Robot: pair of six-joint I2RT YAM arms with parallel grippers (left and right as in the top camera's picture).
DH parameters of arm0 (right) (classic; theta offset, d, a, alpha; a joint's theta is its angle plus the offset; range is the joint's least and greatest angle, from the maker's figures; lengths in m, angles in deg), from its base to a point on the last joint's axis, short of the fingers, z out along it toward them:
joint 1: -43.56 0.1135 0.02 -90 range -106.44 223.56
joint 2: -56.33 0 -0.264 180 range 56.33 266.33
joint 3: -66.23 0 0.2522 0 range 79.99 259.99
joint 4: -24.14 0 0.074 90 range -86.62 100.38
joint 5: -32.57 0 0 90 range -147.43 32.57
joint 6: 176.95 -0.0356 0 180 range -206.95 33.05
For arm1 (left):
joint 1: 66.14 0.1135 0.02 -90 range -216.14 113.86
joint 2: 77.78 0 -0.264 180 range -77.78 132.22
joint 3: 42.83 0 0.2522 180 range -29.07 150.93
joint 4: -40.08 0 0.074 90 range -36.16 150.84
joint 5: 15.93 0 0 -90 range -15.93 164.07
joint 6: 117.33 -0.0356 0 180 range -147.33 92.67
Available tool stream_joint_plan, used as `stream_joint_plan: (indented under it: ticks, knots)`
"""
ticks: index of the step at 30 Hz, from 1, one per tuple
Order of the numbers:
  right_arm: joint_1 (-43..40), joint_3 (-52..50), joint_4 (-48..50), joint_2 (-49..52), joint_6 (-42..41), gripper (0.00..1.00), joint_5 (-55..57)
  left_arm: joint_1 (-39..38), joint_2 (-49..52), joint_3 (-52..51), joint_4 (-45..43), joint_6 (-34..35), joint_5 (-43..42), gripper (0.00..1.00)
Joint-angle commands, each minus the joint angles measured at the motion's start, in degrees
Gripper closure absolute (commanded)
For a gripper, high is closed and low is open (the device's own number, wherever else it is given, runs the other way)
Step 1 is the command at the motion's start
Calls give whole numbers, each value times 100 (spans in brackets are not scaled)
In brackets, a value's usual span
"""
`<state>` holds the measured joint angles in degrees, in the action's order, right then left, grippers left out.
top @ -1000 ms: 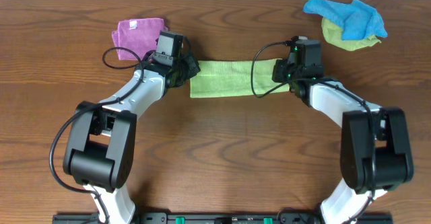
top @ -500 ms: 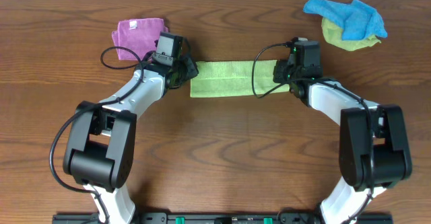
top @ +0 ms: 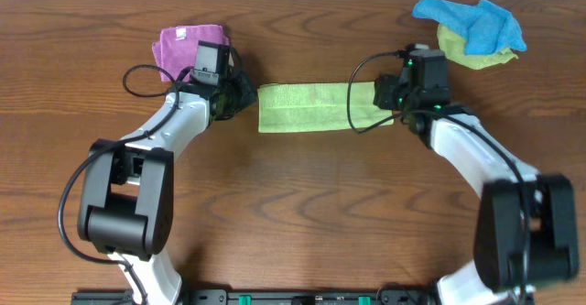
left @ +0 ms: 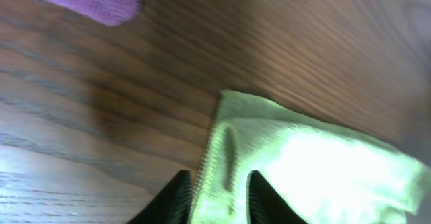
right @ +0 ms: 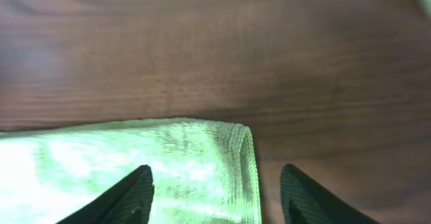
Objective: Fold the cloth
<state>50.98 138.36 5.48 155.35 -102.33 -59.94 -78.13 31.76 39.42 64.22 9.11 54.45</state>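
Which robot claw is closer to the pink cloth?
Left. The left gripper sits just beside the pink cloth, at one end of the green cloth; the right gripper is at its other end, farther off.

One green cloth [top: 307, 107], one purple cloth [top: 183, 47], one blue cloth [top: 472, 19], one yellow-green cloth [top: 472, 61], two robot arms [top: 174, 126] [top: 467, 145]
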Motion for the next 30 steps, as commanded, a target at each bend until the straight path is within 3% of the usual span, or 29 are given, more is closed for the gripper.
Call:
stream_joint_plan:
  ticks: [1, 2, 6, 12, 24, 30]
  knots:
    - [42, 94, -240, -481, -343, 37, 83, -9, -278, 149, 22, 48, -472, 86]
    - [26, 94, -387, -601, -498, 36, 81, -17, -291, 149, 13, 125, -527, 94]
    - [-96, 94, -1005, -955, -1318, 25, -164, -107, -299, 149, -31, 240, -769, 94]
    - [-424, -90, -1307, -962, -1840, 24, -981, -516, -107, 149, -289, 192, -564, 94]
    - [-562, -1552, 450, -715, -2492, 26, -1644, -706, 699, 149, -640, 190, -195, 94]
    - [-562, -1709, 769, -496, -2581, 27, -1661, -719, 752, 149, -610, 190, 31, 94]
